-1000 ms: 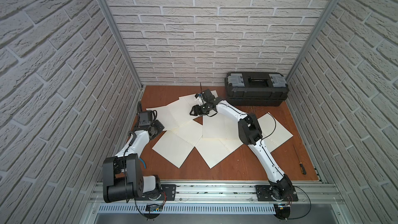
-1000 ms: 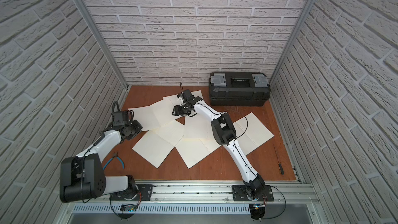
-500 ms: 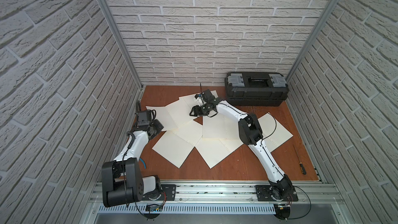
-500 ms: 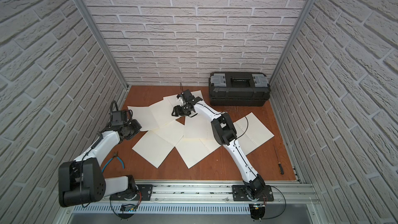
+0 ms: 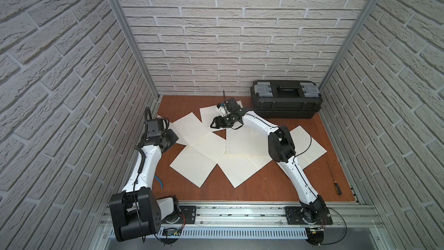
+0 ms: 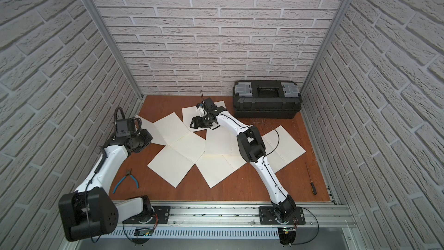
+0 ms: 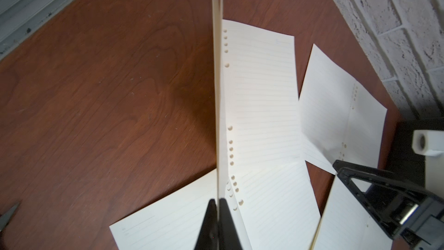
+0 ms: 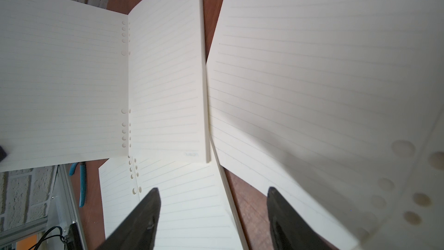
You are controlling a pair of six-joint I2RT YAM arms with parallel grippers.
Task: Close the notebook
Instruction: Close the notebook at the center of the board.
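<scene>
Several open cream lined notebooks lie overlapping on the brown table. The leftmost notebook [image 5: 192,126] [image 6: 169,128] has punched holes along its fold. My left gripper [image 7: 218,200] is shut on the edge of its left leaf [image 7: 218,92], which stands upright and edge-on in the left wrist view. In both top views that gripper [image 5: 173,136] [image 6: 147,138] sits at the notebook's left side. My right gripper [image 8: 212,189] [image 5: 214,123] is open, low over the pages behind it, with nothing between its fingers [image 8: 151,203].
A black toolbox [image 5: 286,102] stands at the back right against the wall. A screwdriver [image 5: 335,179] lies near the right edge. Blue-handled pliers [image 6: 126,180] lie front left beside my left arm. Brick walls close in three sides.
My left gripper has risen with the leaf pinched in it. The right arm has stayed in place over the rear pages.
</scene>
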